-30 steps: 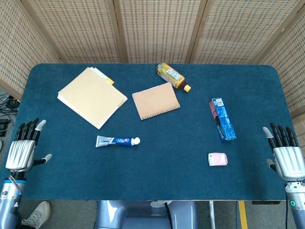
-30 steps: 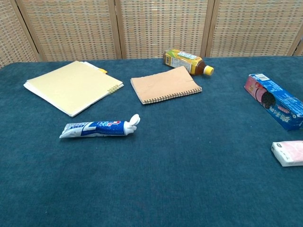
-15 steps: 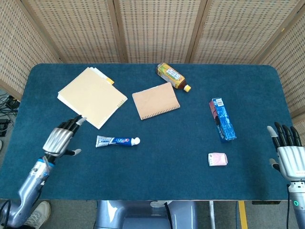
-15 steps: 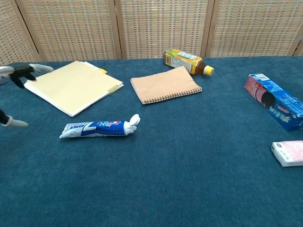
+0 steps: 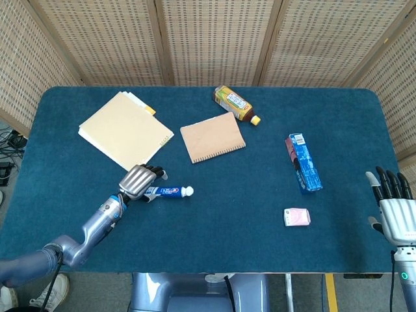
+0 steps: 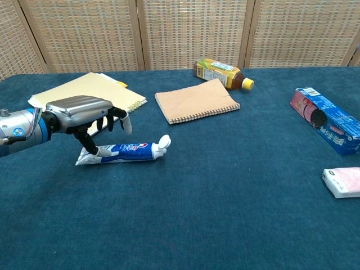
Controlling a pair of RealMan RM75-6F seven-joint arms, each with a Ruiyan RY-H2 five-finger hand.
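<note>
A blue and white toothpaste tube (image 5: 168, 192) (image 6: 126, 151) lies on the blue table (image 5: 227, 240), cap to the right. My left hand (image 5: 138, 181) (image 6: 79, 112) hovers over the tube's flat left end. Its fingers arch above the tube and its thumb tip touches it; nothing is clasped. My right hand (image 5: 393, 218) stays at the table's right edge with fingers spread and empty, seen only in the head view.
A yellow notebook (image 5: 123, 133) (image 6: 84, 90) lies just behind the left hand. A brown spiral notebook (image 5: 212, 138) (image 6: 197, 100) and a lying tea bottle (image 5: 234, 104) (image 6: 222, 73) are at the back. A blue and pink box (image 5: 303, 162) (image 6: 326, 119) and a small pink pack (image 5: 297, 217) (image 6: 343, 181) lie right.
My left hand has swept from the table's left edge across to the toothpaste tube and come down on its end. The tube shifted slightly right. The right hand barely moved.
</note>
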